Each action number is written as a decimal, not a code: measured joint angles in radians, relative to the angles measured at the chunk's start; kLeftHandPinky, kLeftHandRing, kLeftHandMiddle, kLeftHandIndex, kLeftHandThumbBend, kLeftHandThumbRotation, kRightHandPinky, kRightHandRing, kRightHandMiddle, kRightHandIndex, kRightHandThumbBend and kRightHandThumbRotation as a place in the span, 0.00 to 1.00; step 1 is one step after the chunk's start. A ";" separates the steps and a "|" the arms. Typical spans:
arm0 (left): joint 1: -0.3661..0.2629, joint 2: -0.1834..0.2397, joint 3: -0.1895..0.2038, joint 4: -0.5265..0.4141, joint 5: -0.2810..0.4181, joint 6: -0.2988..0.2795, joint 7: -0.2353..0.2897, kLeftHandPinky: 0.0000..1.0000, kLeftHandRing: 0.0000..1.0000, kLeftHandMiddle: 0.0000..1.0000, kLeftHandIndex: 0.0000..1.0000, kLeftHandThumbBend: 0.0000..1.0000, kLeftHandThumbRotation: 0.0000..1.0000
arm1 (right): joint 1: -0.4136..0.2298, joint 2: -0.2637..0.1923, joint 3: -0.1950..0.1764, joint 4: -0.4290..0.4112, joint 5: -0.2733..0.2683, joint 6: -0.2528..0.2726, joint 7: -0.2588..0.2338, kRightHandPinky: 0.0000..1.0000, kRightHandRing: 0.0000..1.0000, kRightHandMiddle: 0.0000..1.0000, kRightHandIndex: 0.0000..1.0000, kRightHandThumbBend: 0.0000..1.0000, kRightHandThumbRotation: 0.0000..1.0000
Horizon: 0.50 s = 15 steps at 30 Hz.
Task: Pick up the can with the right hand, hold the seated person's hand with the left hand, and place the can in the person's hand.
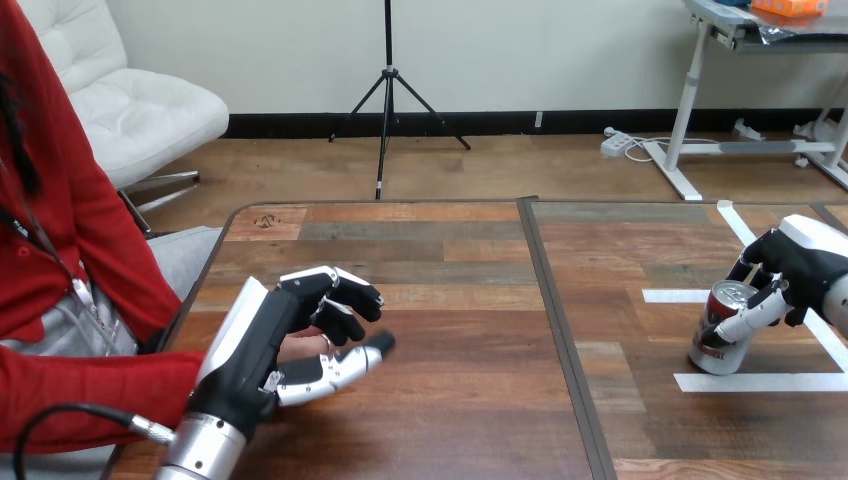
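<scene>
A silver and red can (722,330) stands on the table inside a square of white tape, leaning slightly. My right hand (805,262) reaches in from the right edge; its thumb lies across the can's front and its fingers curl behind the rim. At the left, my left hand (262,340) is opening loosely at the person's hand (303,346). The fingers curl over it and the thumb lies under it, so only a small patch shows between them. The person's red sleeve (95,392) runs to it from the left edge.
The wooden table (450,300) has a dark seam (556,320) down its middle. White tape strips (760,381) mark the square at the right. The person sits at the table's left side.
</scene>
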 measured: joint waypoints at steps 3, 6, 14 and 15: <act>0.016 0.014 0.000 -0.043 0.045 0.024 0.002 0.56 0.67 0.70 0.68 0.96 0.29 | 0.000 0.000 0.000 0.000 0.000 0.000 0.006 0.36 0.40 0.45 0.48 0.79 0.00; 0.031 0.026 0.001 -0.086 0.087 0.047 0.002 0.58 0.69 0.72 0.70 0.98 0.29 | 0.000 0.000 0.000 0.000 0.000 0.000 0.010 0.36 0.40 0.45 0.48 0.79 0.00; 0.064 0.059 0.001 -0.197 0.186 0.112 0.001 0.63 0.74 0.77 0.75 1.00 0.31 | 0.000 0.001 -0.005 0.000 0.003 0.000 0.016 0.36 0.39 0.45 0.49 0.78 0.00; 0.067 0.063 0.001 -0.209 0.195 0.120 0.001 0.63 0.74 0.77 0.75 1.00 0.31 | 0.000 0.001 -0.005 0.000 0.003 0.000 0.017 0.36 0.39 0.45 0.49 0.78 0.00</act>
